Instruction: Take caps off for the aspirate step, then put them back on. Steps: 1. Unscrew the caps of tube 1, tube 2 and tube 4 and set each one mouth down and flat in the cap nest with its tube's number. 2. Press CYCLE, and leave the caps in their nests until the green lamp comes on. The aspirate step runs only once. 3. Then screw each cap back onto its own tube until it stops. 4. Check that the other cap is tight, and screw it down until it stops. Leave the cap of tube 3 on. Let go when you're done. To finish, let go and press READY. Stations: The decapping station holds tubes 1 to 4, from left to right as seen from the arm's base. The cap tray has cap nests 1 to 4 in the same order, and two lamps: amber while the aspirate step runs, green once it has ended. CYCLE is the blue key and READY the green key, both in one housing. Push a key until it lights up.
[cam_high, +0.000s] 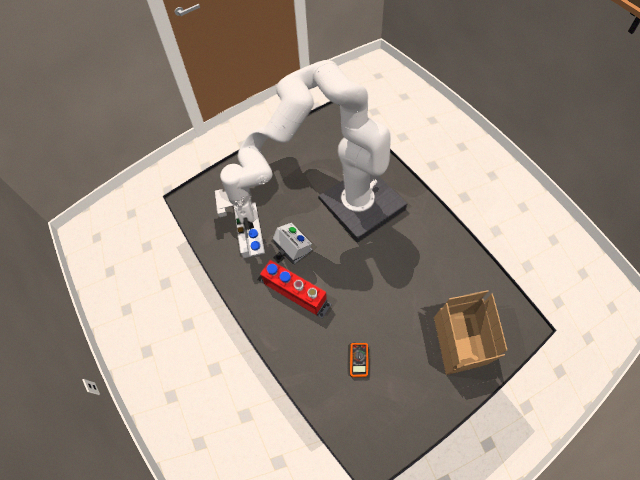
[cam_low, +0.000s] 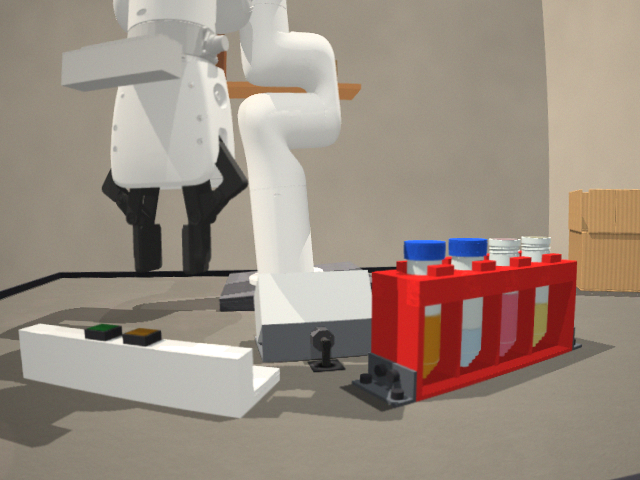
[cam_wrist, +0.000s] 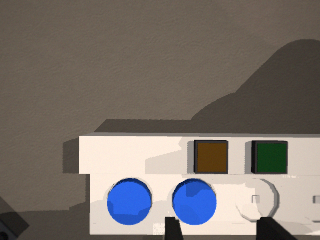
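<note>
Gripper: the gripper (cam_low: 171, 263) hangs above the white cap tray (cam_low: 134, 372), its black fingers partly spread with nothing between them.
Caps off: two blue caps (cam_wrist: 129, 201) and (cam_wrist: 194, 201) lie flat in neighbouring nests; the next nest (cam_wrist: 257, 200) is vacant.
Lamps: the amber lamp (cam_wrist: 210, 156) and the green lamp (cam_wrist: 269, 156) both look dark.
Rack: the red rack (cam_low: 475, 281) stands on the dark surface near the tray. Two of its tubes are open (cam_low: 504, 245), (cam_low: 535, 242); two are capped.
Next item, by my reckoning: the cap on the end tube (cam_low: 424, 249), taken to be tube 4. Its capped neighbour (cam_low: 467, 246) would be tube 3 and stays on.
Handling: the cap is a small, stiff, light plastic disc with a smooth top. It should be slick at the edge, so pinch it squarely across the side wall, straight from above.
Risk: the neighbouring cap sits just beside it, so there is little room for the fingers.
Materials: clear tubes with amber, pale blue, pink and yellow liquid; a blocky moulded rack bolted to a grey foot.
Keys: the grey key box (cam_high: 292, 242) sits between tray and rack, untouched as far as I can see.
</note>
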